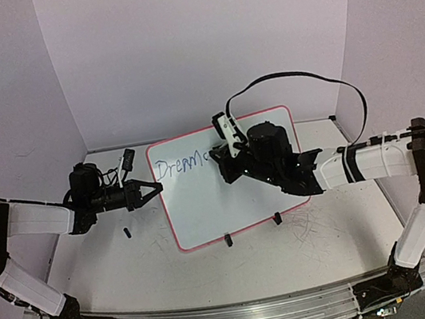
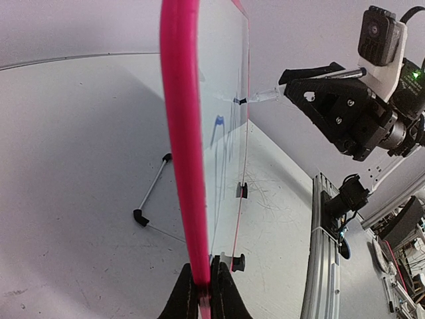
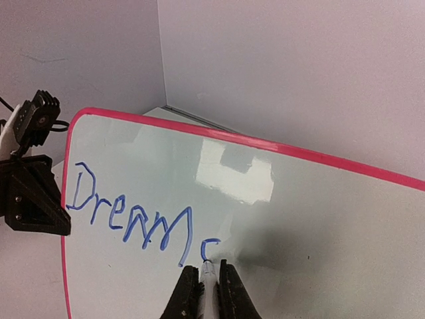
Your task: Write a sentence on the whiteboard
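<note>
While the left arm reaches in low from the side, the left gripper [image 2: 204, 280] is clamped tight on the pink rim of the whiteboard [image 1: 204, 205], which stands propped on the counter [image 1: 322, 235] between the arms. Right arm stretches across, right gripper [image 3: 203, 282] pinched around a marker [image 3: 208, 271], tip seemingly touching the board. Blue writing [image 3: 133, 216] reads "Dream", then maybe a "c".

The top camera looks down from high behind the near edge of the counter [image 1: 315, 248], covering it all. The left wrist camera sights edge-on along the whiteboard [image 2: 179, 133] from close by; the right wrist camera closely faces its written side. All three share it.
</note>
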Motion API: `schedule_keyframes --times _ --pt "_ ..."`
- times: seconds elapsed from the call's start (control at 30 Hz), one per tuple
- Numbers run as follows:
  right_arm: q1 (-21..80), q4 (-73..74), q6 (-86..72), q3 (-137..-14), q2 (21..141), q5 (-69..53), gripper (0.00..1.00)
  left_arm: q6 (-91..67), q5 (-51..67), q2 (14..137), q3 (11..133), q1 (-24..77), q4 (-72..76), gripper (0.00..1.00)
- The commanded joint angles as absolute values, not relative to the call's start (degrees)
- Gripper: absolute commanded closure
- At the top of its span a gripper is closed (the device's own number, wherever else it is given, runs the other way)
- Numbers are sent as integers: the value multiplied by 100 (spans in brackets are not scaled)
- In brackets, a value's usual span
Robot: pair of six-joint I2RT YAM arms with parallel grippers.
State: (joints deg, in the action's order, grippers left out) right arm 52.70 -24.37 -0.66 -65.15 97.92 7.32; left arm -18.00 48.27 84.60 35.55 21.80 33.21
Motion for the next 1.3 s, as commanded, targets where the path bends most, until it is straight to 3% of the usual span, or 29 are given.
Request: schedule_keyframes --times 0.0,0.7,1.03,1.27 --pt "5259 -2444 -163 -6371 9501 1159 100 -1450 4635 8360 3761 2194 3449 100" --pt "5390 -2534 -288 -6876 9927 721 100 -1468 4646 8367 3795 2198 3439 100" --pt "5119 -2617 -306 -6127 8929 761 100 -1443 4633 8325 3761 2192 3434 100" --pt "4953 -2400 -44 -6433 9143 746 100 -1453 4630 8355 3765 2193 3424 100"
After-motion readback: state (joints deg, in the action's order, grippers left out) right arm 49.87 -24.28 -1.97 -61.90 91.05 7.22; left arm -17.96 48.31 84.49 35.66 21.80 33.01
